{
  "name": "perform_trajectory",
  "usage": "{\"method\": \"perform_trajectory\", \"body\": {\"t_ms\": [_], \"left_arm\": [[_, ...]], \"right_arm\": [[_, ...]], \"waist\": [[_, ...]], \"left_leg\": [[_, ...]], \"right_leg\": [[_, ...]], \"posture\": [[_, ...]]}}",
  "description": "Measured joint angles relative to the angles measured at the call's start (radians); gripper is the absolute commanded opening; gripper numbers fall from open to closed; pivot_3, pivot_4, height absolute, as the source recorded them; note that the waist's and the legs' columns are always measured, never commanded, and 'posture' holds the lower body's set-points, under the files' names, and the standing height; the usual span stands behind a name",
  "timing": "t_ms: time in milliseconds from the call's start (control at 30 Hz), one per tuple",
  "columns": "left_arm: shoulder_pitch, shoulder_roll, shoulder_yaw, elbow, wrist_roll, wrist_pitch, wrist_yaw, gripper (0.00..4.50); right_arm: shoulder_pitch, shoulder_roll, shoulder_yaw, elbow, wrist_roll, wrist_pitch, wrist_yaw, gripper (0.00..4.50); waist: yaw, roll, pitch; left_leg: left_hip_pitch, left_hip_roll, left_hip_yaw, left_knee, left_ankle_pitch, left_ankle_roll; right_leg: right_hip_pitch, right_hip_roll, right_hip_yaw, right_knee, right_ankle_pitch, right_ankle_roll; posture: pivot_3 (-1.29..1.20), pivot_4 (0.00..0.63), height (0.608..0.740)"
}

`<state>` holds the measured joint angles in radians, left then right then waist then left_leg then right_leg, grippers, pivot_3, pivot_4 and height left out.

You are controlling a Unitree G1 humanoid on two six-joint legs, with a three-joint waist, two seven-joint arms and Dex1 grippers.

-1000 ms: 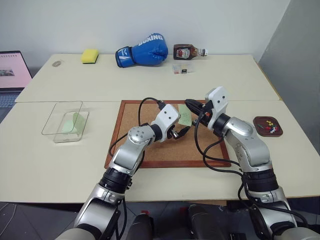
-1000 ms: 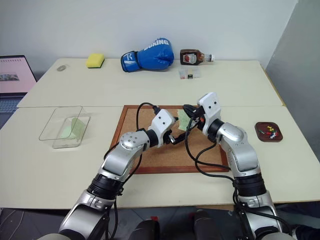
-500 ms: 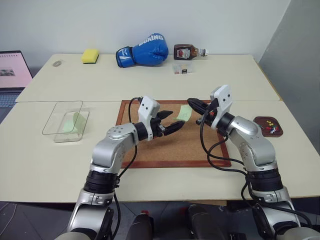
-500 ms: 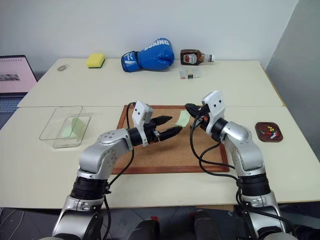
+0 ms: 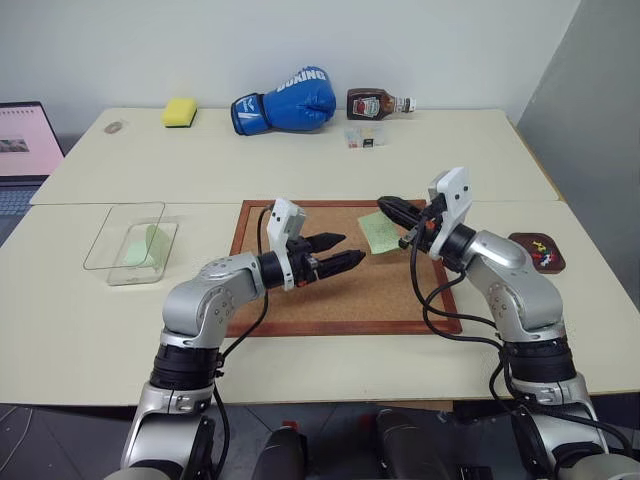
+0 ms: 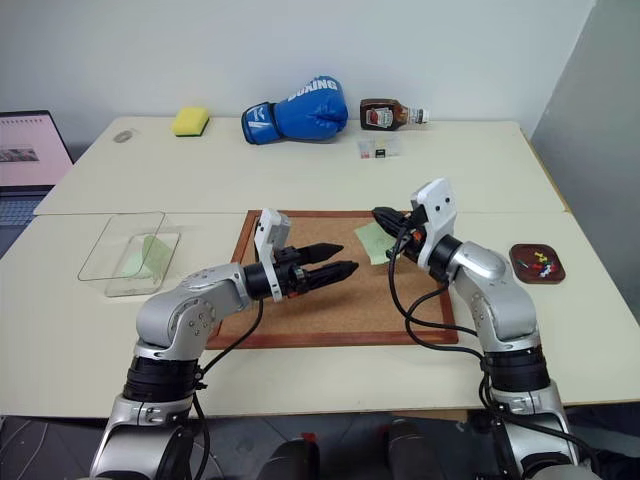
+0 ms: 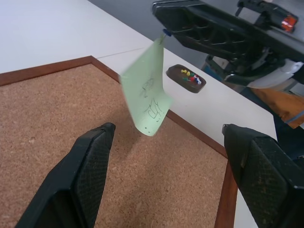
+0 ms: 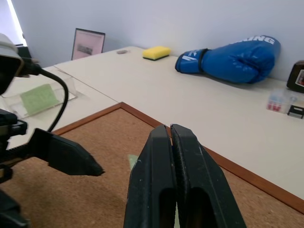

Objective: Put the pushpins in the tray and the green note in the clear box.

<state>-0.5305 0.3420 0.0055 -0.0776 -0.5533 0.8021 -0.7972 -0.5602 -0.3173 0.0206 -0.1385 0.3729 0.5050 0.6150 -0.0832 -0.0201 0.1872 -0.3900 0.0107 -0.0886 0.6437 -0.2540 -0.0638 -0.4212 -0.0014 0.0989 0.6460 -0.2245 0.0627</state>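
- While the right pincer (image 5: 392, 208) hangs above the cork board (image 5: 300, 300), its black fingers are pressed together on what looks like a blue-headed pin, and the green note (image 7: 146, 97) dangles from that pin, clear of the cork.
- The left pincer (image 5: 350, 258) hovers just beside it, fingers spread wide with nothing between them (ready to take the paper, by my reading).
- To do this handover well, I'd bring the left fingers in around the note's lower half, flat faces to the paper, and close before the right lets anything go.
- The note is thin and floppy, pale green with scribbles and a slight curl, so a gentle, square pinch should beat a corner grab.
- The clear box (image 5: 115, 225) waits well off to the left on the tabletop, transparent with rounded corners, one green sheet already lying inside.
- The tray (image 5: 528, 240), a dark reddish-brown dish, sits past the board's right edge with the pushpins (image 5: 543, 254) bright inside it.
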Motion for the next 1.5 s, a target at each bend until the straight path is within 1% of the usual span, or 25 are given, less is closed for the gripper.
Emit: {"method": "perform_trajectory", "body": {"t_ms": [167, 333, 467, 500, 533, 600, 933, 967, 1000, 1267, 1500], "left_arm": [[-0.012, -0.014, -0.003, 0.011, 0.001, -0.003, 0.0, 3.86], [-0.037, -0.037, -0.039, 0.018, 0.006, -0.026, 0.0, 3.86], [-0.054, -0.059, -0.038, 0.043, 0.006, -0.038, 0.018, 3.21], [-0.058, -0.063, -0.038, 0.046, 0.005, -0.041, 0.022, 2.95], [-0.063, -0.063, -0.038, 0.048, 0.003, -0.041, 0.022, 2.82], [-0.064, -0.062, -0.036, 0.048, 0.002, -0.041, 0.022, 2.33], [-0.063, -0.049, -0.038, 0.048, 0.003, -0.041, 0.023, 0.47], [-0.062, -0.047, -0.038, 0.048, 0.005, -0.041, 0.024, 0.18], [-0.061, -0.046, -0.038, 0.048, 0.006, -0.041, 0.024, 0.07], [-0.061, -0.043, -0.039, 0.055, 0.013, -0.04, 0.047, 0.07], [-0.061, -0.04, -0.039, 0.124, 0.031, -0.022, 0.089, 0.07]], "right_arm": [[0.002, -0.002, 0.001, -0.06, 0.061, 0.065, 0.017, 0.0], [0.013, 0.022, 0.013, -0.102, 0.09, 0.104, 0.003, 0.0], [0.023, 0.036, 0.021, -0.103, 0.092, 0.118, -0.016, 0.0], [0.023, 0.042, 0.021, -0.103, 0.092, 0.118, -0.02, 0.0], [0.023, 0.045, 0.022, -0.103, 0.092, 0.118, -0.025, 0.0], [0.023, 0.045, 0.022, -0.103, 0.091, 0.118, -0.028, 0.0], [0.023, 0.041, 0.021, -0.102, 0.09, 0.114, -0.028, 0.0], [0.023, 0.041, 0.021, -0.102, 0.09, 0.113, -0.028, 0.0], [0.023, 0.041, 0.021, -0.102, 0.09, 0.112, -0.028, 0.0], [0.022, 0.038, 0.021, -0.102, 0.089, 0.111, -0.029, 0.0], [0.015, 0.021, 0.007, -0.102, 0.09, 0.111, -0.046, 0.0]], "waist": [[0.0, 0.0, 0.0], [0.001, 0.0, 0.0], [0.0, 0.0, 0.0], [0.0, 0.0, 0.0], [0.0, 0.0, 0.0], [0.0, 0.0, 0.0], [0.0, 0.0, 0.0], [0.0, 0.0, 0.0], [0.0, 0.0, 0.0], [0.0, 0.0, 0.0], [0.0, 0.0, 0.0]], "left_leg": [[0.0, 0.0, 0.0, 0.0, 0.0, 0.0], [0.0, 0.0, 0.0, 0.0, 0.0, 0.0], [0.0, 0.0, 0.0, 0.0, 0.0, 0.0], [0.0, 0.0, 0.0, 0.0, 0.0, 0.0], [0.0, 0.0, 0.0, 0.0, 0.0, 0.0], [0.0, 0.0, 0.0, 0.0, 0.0, 0.0], [0.0, 0.0, 0.0, 0.0, 0.0, 0.0], [0.0, 0.0, 0.0, 0.0, 0.0, 0.0], [0.0, 0.0, 0.0, 0.0, 0.0, 0.0], [0.0, 0.0, 0.0, 0.0, 0.0, 0.0], [0.0, 0.0, 0.0, 0.0, 0.0, 0.0]], "right_leg": [[0.0, 0.0, 0.0, 0.0, 0.0, 0.0], [0.0, 0.0, 0.0, 0.0, 0.0, 0.0], [0.0, 0.0, 0.0, 0.0, 0.0, 0.0], [0.0, 0.0, 0.0, 0.0, 0.0, 0.0], [0.0, 0.0, 0.0, 0.0, 0.0, 0.0], [0.0, 0.0, 0.0, 0.0, 0.0, 0.0], [0.0, 0.0, 0.0, 0.0, 0.0, 0.0], [0.0, 0.0, 0.0, 0.0, 0.0, 0.0], [0.0, 0.0, 0.0, 0.0, 0.0, 0.0], [0.0, 0.0, 0.0, 0.0, 0.0, 0.0], [0.0, 0.0, 0.0, 0.0, 0.0, 0.0]], "posture": [[0.0, 0.15, 0.74], [0.0, 0.15, 0.74], [0.0, 0.15, 0.74], [0.0, 0.15, 0.74], [0.0, 0.15, 0.74], [0.0, 0.15, 0.74], [0.0, 0.15, 0.74], [0.0, 0.15, 0.74], [0.0, 0.15, 0.74], [0.0, 0.15, 0.74], [0.0, 0.15, 0.74]]}}
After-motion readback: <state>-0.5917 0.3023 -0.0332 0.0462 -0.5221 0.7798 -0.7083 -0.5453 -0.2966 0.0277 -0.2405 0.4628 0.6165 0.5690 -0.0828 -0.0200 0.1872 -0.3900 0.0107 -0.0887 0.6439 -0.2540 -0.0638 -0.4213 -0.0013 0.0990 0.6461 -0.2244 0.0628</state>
